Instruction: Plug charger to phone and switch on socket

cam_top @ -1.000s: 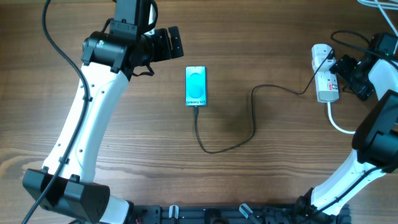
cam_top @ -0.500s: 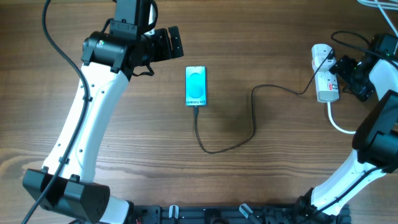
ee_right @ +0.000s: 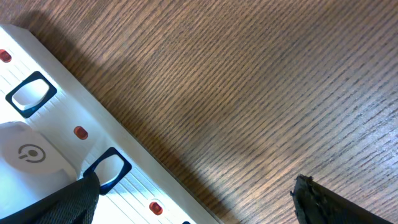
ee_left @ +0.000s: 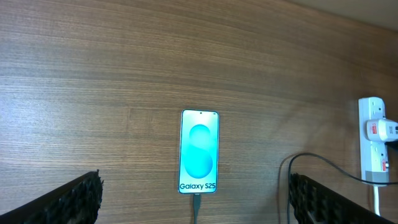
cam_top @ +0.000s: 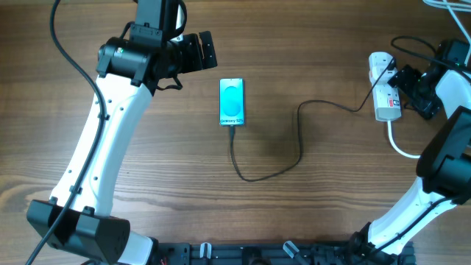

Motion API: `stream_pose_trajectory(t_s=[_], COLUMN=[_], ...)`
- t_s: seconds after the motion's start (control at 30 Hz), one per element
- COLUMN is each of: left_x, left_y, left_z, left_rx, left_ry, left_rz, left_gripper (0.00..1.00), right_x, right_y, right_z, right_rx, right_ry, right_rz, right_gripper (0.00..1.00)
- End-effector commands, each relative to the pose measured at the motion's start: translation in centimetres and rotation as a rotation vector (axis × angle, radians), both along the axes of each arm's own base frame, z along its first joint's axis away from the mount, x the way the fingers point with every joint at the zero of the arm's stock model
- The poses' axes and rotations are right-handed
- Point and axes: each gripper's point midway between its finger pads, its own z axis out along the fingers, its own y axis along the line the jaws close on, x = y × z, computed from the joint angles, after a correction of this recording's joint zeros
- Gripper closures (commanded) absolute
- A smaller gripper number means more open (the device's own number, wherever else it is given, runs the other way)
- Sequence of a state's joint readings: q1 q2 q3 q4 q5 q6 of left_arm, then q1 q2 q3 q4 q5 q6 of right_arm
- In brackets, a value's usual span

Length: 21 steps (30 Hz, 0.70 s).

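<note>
The phone (cam_top: pixel 231 101) lies flat mid-table with its cyan screen up, and also shows in the left wrist view (ee_left: pixel 199 151). The thin black charger cable (cam_top: pixel 299 140) loops from the socket to the phone, and its plug tip (ee_left: pixel 197 202) meets the phone's bottom edge. The white socket strip (cam_top: pixel 384 96) lies at the far right. My left gripper (cam_top: pixel 207 50) is open and empty, up and left of the phone. My right gripper (cam_top: pixel 401 81) is open over the socket (ee_right: pixel 56 143). Its left fingertip (ee_right: pixel 68 202) rests at a rocker switch (ee_right: pixel 107 168).
A thick white cord (cam_top: pixel 397 143) curves from the socket toward the front right. More black and white cables (cam_top: pixel 412 44) lie behind the socket at the back right. Small red marks (ee_right: pixel 79 131) dot the strip.
</note>
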State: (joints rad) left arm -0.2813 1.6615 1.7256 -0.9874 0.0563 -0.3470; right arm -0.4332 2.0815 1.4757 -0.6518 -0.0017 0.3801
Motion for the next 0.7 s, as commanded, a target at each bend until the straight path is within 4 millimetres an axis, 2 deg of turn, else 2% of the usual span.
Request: stream_pose_trajectory(t_s=[0.0,0.4,0.57,0.67], left_x=[0.2,0.2,0.2,0.2], left_y=[0.4,0.3,0.4,0.3], left_z=[-0.5,-0.5,-0.5,-0.5], left_rx=[0.008,0.008,0.008,0.008], left_ry=[0.008,0.008,0.008,0.008], left_rz=[0.019,0.018,0.019,0.018], left_gripper=[0.0,0.0,0.0,0.0], right_x=[-1.3,-1.3,-0.1,-0.1], right_y=[-1.4,-1.7,-0.2,-0.1], right_z=[-1.4,-1.3,-1.3,-1.3], right_rx=[-0.06,-0.079,0.004,0.004], right_ry=[0.063,0.063,0.012,0.012], right_rz=[-0.063,-0.074,-0.009,-0.009], right_gripper=[0.0,0.0,0.0,0.0])
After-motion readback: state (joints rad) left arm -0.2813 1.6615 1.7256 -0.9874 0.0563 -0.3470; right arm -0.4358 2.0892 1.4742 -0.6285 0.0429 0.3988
